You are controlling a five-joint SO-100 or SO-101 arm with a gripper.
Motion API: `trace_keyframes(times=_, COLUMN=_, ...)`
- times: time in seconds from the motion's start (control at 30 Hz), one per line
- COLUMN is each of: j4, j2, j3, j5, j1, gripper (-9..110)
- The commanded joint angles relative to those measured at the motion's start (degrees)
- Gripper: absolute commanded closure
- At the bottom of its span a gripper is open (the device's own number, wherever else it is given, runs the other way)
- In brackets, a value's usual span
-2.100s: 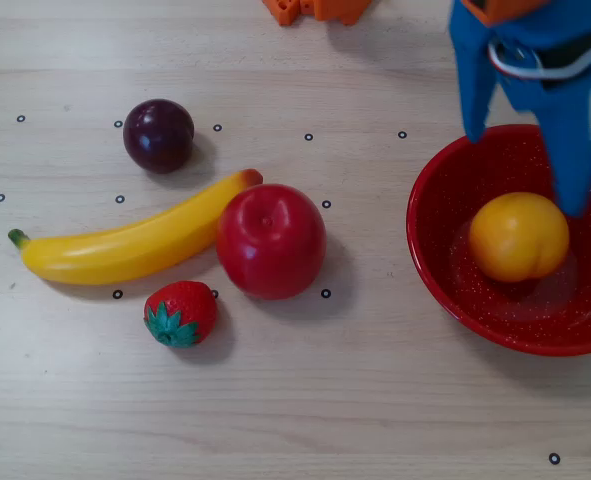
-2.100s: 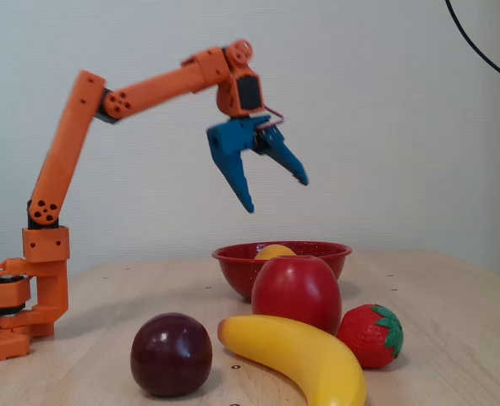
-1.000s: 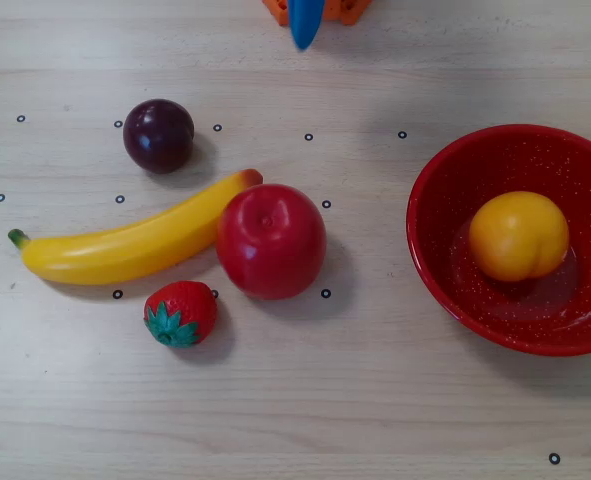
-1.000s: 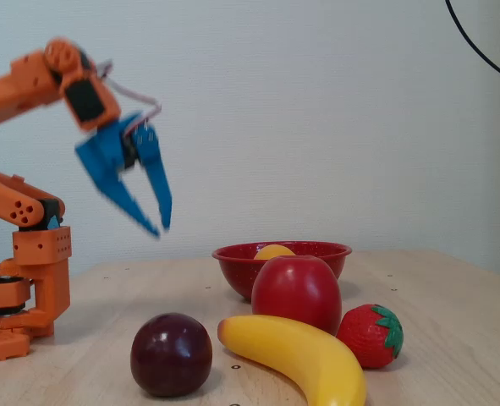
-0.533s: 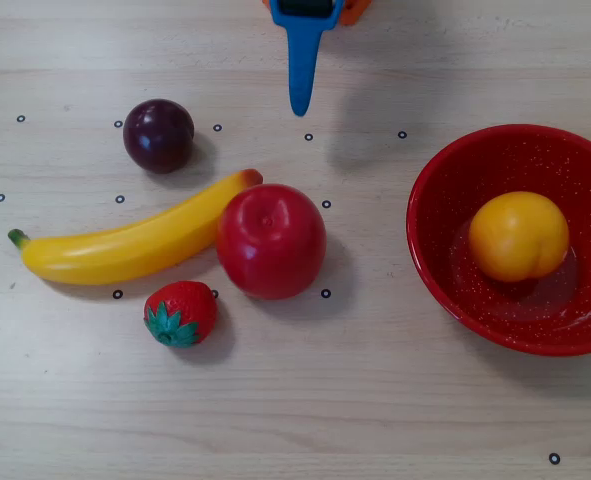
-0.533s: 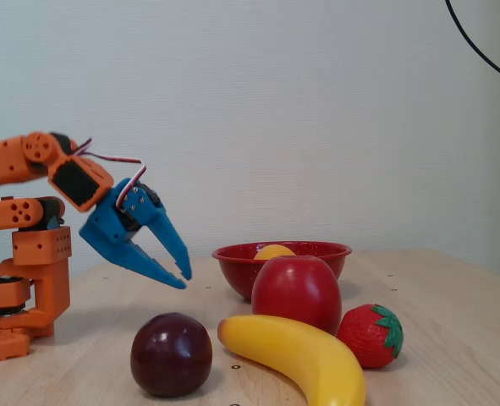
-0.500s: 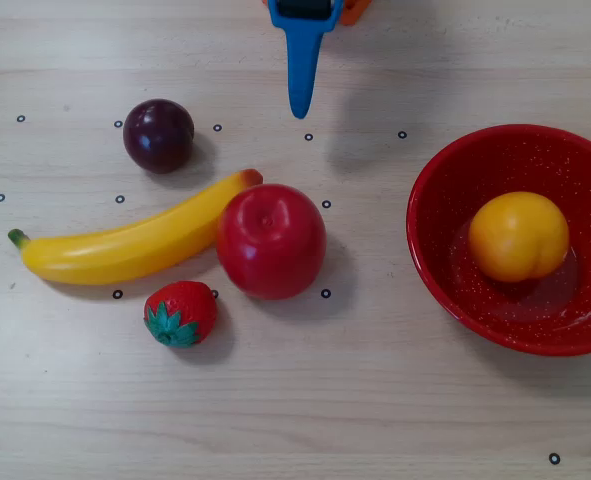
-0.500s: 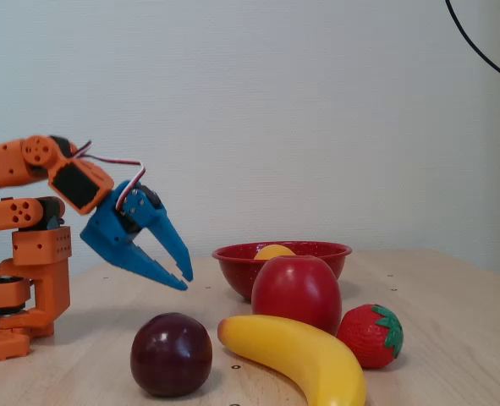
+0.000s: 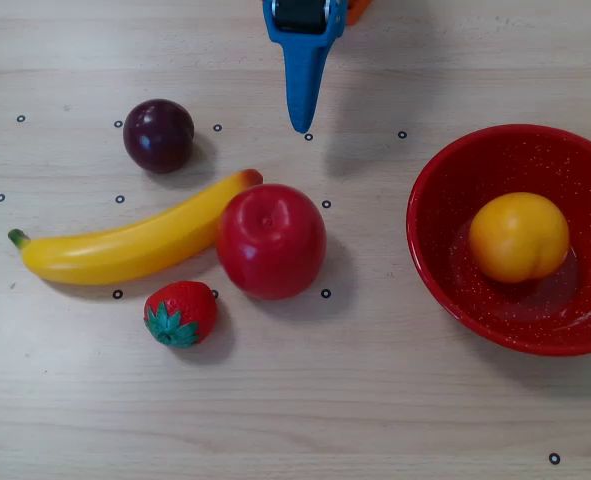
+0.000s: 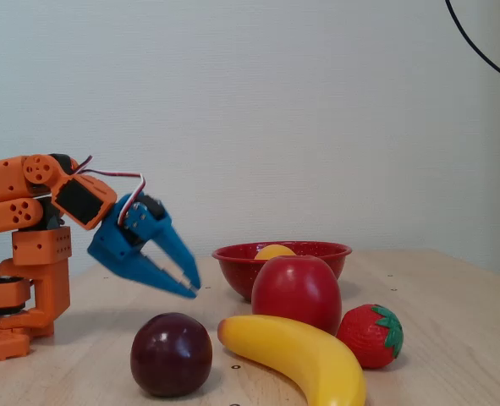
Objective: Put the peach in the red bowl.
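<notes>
The peach (image 9: 519, 236), round and yellow-orange, lies inside the red bowl (image 9: 445, 285) at the right of the overhead view. From the fixed view only the top of the peach (image 10: 274, 250) shows above the rim of the red bowl (image 10: 317, 250). My blue gripper (image 9: 302, 124) reaches in from the top edge, far left of the bowl and pointing down at the bare table. In the fixed view the gripper (image 10: 193, 290) hangs low near the arm's base with its fingertips almost together and nothing between them.
A red apple (image 9: 270, 241), a banana (image 9: 135, 242), a strawberry (image 9: 179, 313) and a dark plum (image 9: 158, 135) lie left of the bowl. The orange arm base (image 10: 30, 279) stands at the fixed view's left. Small black ring marks dot the wooden table.
The gripper left the bowl with the peach resting inside, swung back toward the arm's base, narrowed its jaws, and has now dropped lower and slightly forward over the table.
</notes>
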Motion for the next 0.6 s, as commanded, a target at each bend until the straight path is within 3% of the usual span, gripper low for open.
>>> trace_keyframes(times=0.0, j4=-0.70, j2=0.88, j3=0.62, j5=0.44, j1=2.11, gripper=101)
trace_keyframes(times=0.57, j4=-0.18, j2=0.88, j3=0.53, j5=-0.53, j1=2.37, gripper=101)
